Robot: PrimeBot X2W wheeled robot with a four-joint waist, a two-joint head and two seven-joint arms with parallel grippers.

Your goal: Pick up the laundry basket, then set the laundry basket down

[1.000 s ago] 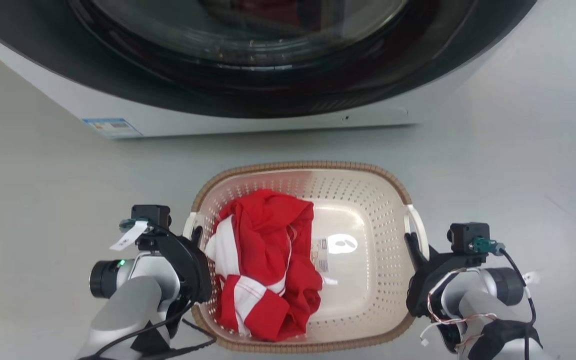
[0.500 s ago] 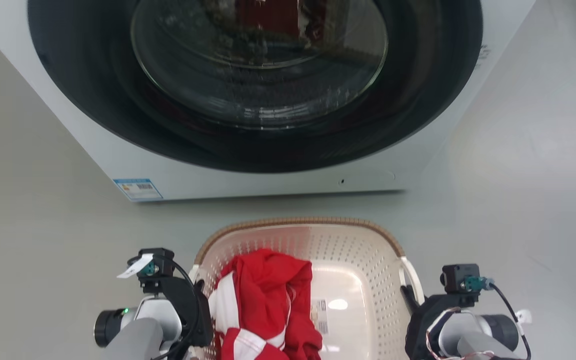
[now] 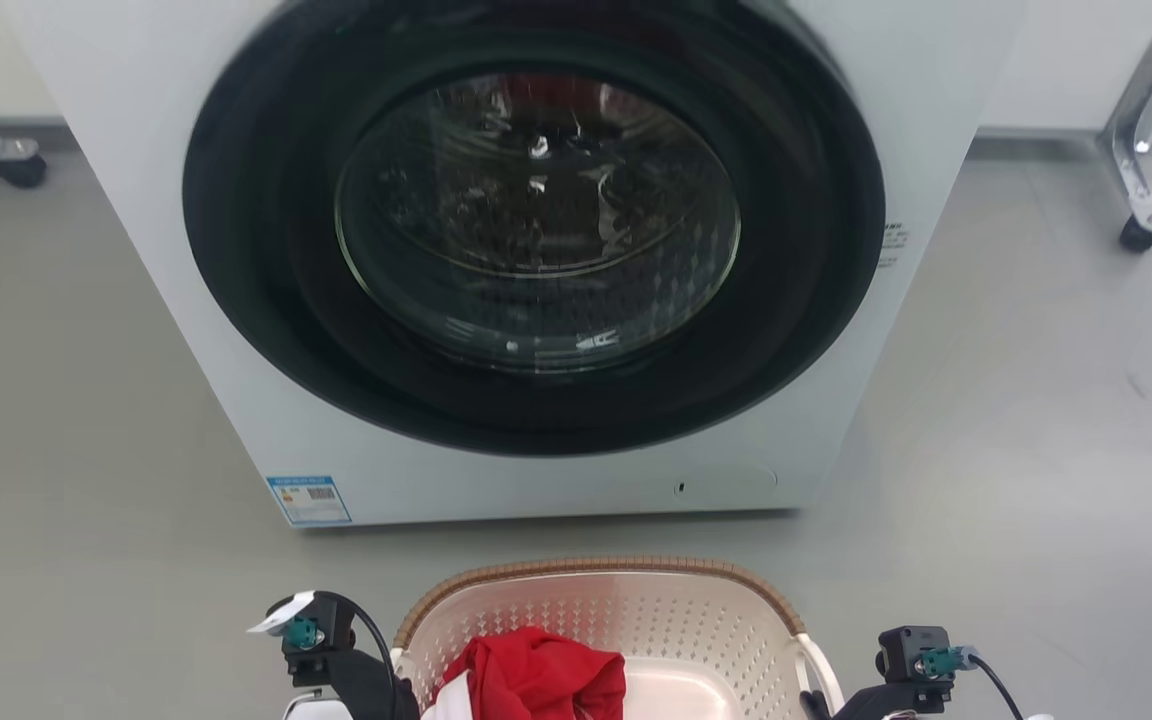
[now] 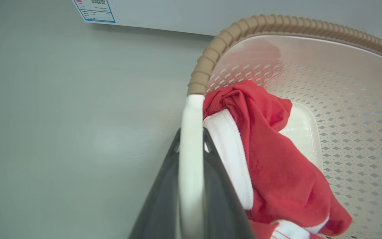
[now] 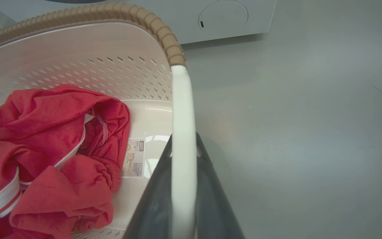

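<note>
The laundry basket, a rounded-rectangular tub of smooth cream plastic with diamond-perforated walls and a ribbed brown woven-look rim, is lying at the near edge of the head view, just in front of a white front-loading washing machine whose round dark glass door is facing the robot. The left gripper is pinching the basket's left white handle between its two dark tapered fingers, with the smooth bar running up between them. The right gripper is clamping the right white handle the same way, so the basket is spanning the gap between the two grippers. A crumpled red garment with white banded trim is lying in the basket's left half, pressing against the wall beside the left handle. A printed label is showing on the glossy bottom, its left edge touching the cloth. A smooth grey floor is spreading all around. A blue-edged sticker is sitting on the machine's lower left corner, and a black caster is standing far right.
</note>
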